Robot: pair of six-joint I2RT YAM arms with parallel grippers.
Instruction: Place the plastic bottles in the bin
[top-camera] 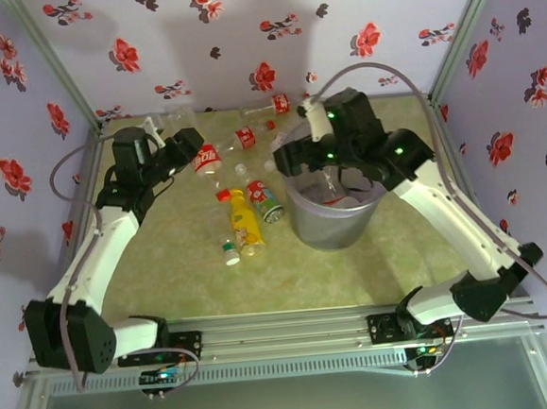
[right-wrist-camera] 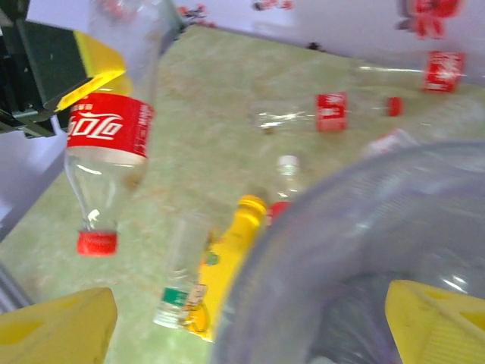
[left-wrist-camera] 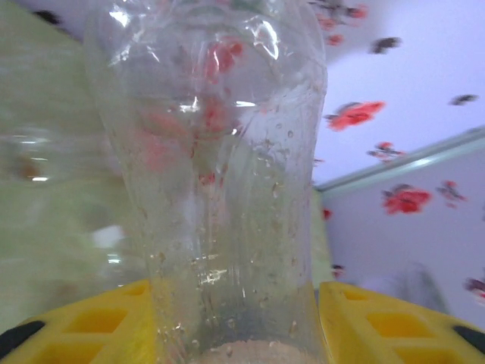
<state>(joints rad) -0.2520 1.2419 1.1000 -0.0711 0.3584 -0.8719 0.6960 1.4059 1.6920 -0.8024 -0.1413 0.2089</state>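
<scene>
Yellow fingers (left-wrist-camera: 91, 326) of the left gripper (left-wrist-camera: 239, 341) pinch a clear, red-labelled bottle (left-wrist-camera: 220, 189), held cap-down over the far left of the table (top-camera: 400, 251); the right gripper (right-wrist-camera: 250, 334) hangs above the bin (top-camera: 337, 228) with its fingers spread wide and nothing between them. Clear plastic shows inside the bin, too blurred to count. Loose bottles lie on the green surface just left of the bin: a yellow bottle (top-camera: 244, 221) with a green-labelled clear bottle (right-wrist-camera: 178, 296) just beside it. Two more red-labelled bottles (right-wrist-camera: 330, 114) lie farther back, near the flowered wall (top-camera: 241, 36) and close to the bin.
</scene>
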